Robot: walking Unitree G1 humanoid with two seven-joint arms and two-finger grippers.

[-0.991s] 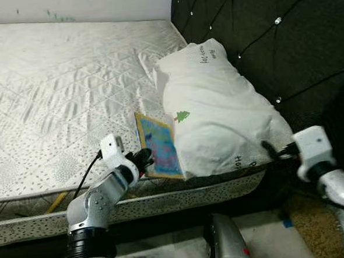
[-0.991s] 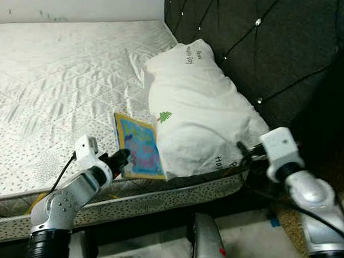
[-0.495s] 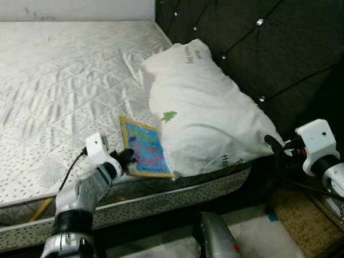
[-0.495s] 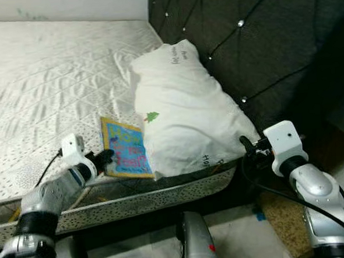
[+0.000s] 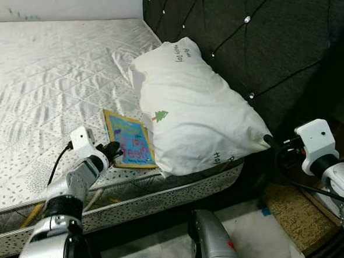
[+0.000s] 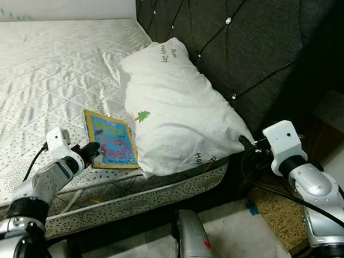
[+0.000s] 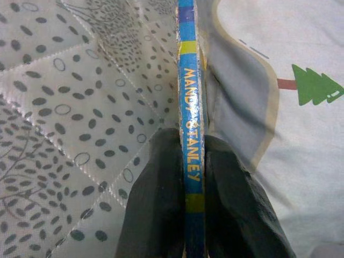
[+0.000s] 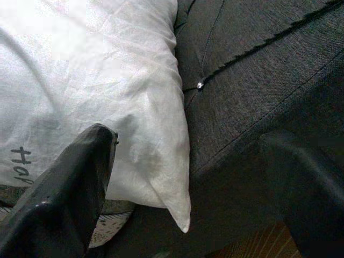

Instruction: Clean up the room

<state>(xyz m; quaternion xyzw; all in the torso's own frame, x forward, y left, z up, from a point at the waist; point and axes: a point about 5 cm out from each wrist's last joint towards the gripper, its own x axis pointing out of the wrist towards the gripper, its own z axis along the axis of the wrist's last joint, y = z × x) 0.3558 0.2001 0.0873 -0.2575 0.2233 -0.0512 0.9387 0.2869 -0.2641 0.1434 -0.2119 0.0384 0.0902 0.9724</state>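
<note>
On mattress [image 5: 46, 84] edge, left end effector [image 5: 112, 149] clamping book [image 5: 130, 145] spine, beside pillow [image 5: 188, 110]

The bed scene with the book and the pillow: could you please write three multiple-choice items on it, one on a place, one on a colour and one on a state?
1. Where does the book lie?
A. on the mattress, beside the pillow
B. on the floor
C. on top of the pillow

2. What colour is the tree printed on the pillow?
A. red
B. green
C. yellow

3. How is the left gripper?
A. open above the book
B. shut on the pillow
C. shut on the book

Answers: 1 A, the head views show it tilted on the mattress beside the pillow. 2 B, the left wrist view shows a green tree. 3 C, both fingers press the book's spine.
</note>
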